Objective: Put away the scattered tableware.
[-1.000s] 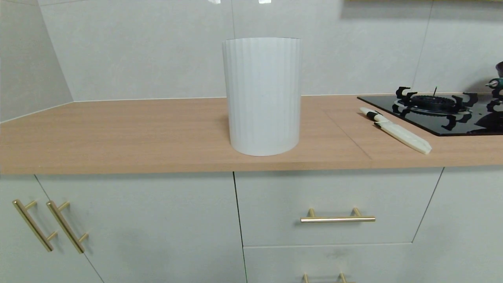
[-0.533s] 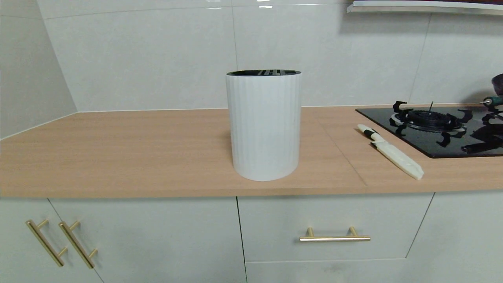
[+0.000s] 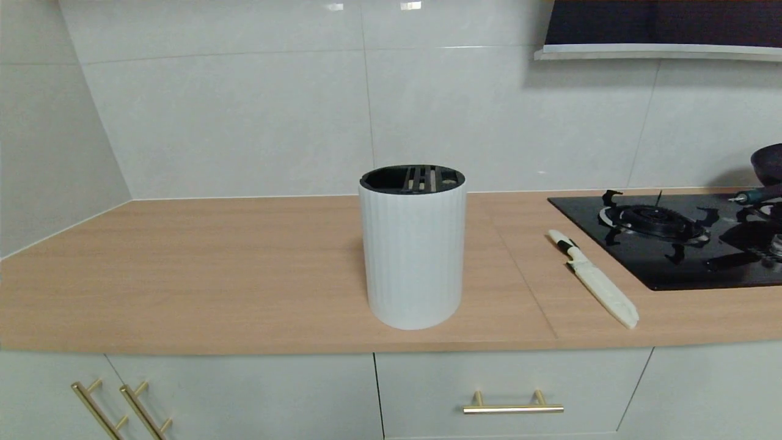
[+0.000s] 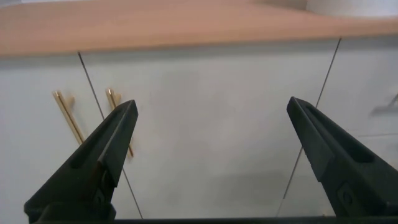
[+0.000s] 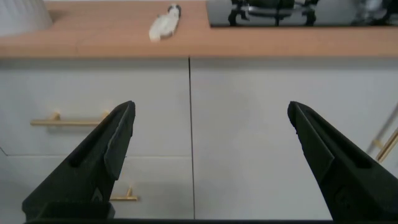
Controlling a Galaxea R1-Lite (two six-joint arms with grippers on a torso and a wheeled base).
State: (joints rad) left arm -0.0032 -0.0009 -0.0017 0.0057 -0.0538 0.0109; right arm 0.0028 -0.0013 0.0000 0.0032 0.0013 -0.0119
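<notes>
Knife [image 3: 594, 287]: I count one, plus one holder [image 3: 413, 250]; left gripper [image 4: 211, 106] and right gripper [image 5: 210, 106] face cabinets [image 4: 205, 162], jaws spread.

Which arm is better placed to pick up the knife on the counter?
Probably the right: the knife lies right of the white holder, beside the stove, on the right arm's side.

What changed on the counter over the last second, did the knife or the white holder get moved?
Only the head camera moved: the whole scene slid down the picture, and the slotted top of the white holder came into sight. The holder and the knife stayed put on the counter, the knife beside the hob. Nothing was grasped or released.
</notes>
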